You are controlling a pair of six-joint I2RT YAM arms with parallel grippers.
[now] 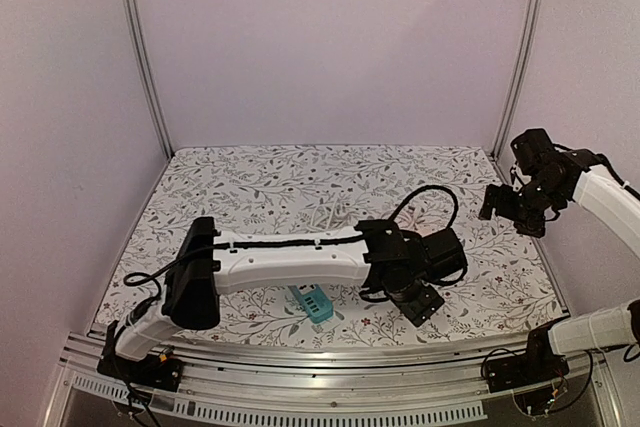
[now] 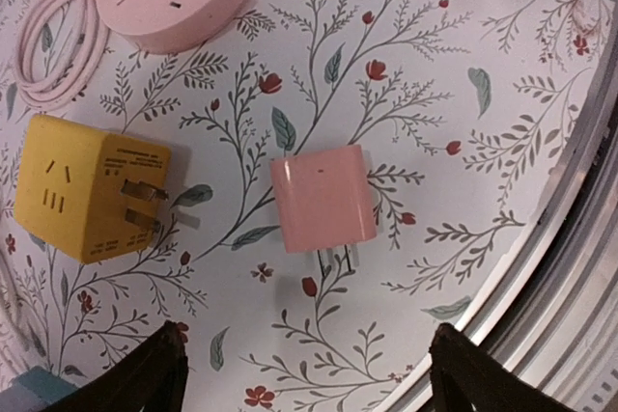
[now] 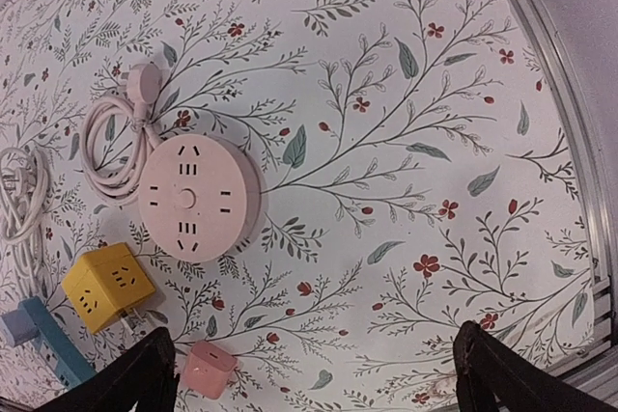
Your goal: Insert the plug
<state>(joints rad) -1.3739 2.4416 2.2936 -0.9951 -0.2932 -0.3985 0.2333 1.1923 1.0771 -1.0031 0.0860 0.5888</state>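
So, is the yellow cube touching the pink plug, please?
Apart: the left wrist view shows bare tablecloth between the yellow cube and the pink plug.

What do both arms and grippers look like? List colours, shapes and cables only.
Left arm and right arm: smooth white shells joined by black joint housings. A black cable runs along the left arm's top. Left gripper and right gripper are black; their fingers show as dark tapered wedges.

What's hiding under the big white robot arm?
A blue power strip peeks out beneath the left arm. From above the arm covers the rest; its wrist camera shows a pink plug and a yellow cube adapter on the flowery table.
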